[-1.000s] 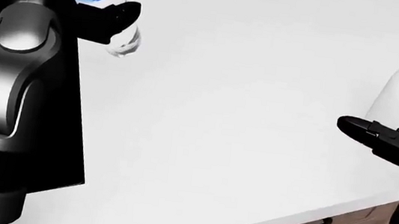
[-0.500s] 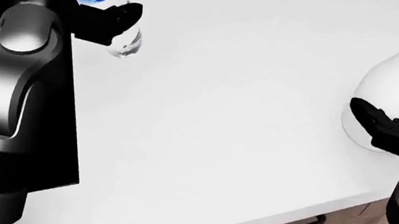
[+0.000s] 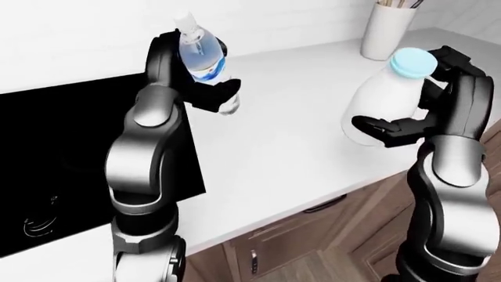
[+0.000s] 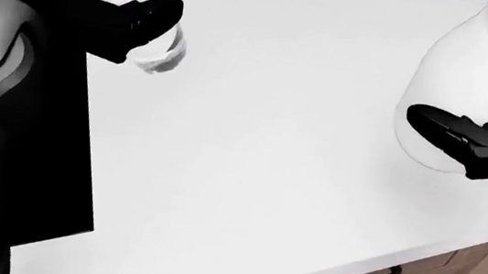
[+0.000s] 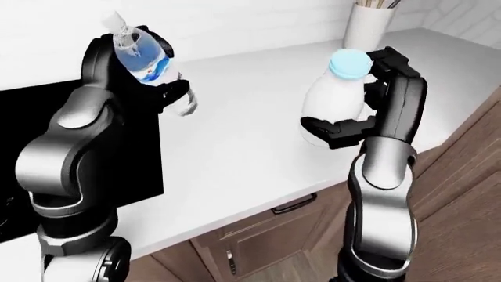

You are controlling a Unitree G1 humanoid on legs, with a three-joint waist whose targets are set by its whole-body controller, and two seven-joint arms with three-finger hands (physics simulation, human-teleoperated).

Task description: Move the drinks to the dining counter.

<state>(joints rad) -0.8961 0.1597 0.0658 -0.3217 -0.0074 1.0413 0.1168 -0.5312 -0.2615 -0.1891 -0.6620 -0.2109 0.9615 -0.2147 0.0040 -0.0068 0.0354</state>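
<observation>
The left hand [image 3: 209, 94] grips a water bottle [image 3: 202, 59], the right hand [image 3: 407, 126] a milk bottle [image 3: 383, 97]; bare counter [image 3: 298, 135] lies between and below them.

Clear, glossy plastic water bottle [image 3: 205, 61] with blue label: transparent, bright highlights. Opaque white milk bottle [image 3: 381, 100], smooth satin plastic; pale blue matt cap. Both black three-finger hands [image 3: 215, 97] [image 3: 395, 126]: matt, plastic-looking. White arm shells: smooth plastic. White counter [image 3: 305, 135]: smooth, matt. Black stovetop [image 3: 70, 147] at counter's left edge: flat, glossy. Brown wood-grain cabinets [image 5: 258, 235] below near edge; dark metal-looking handles.
</observation>
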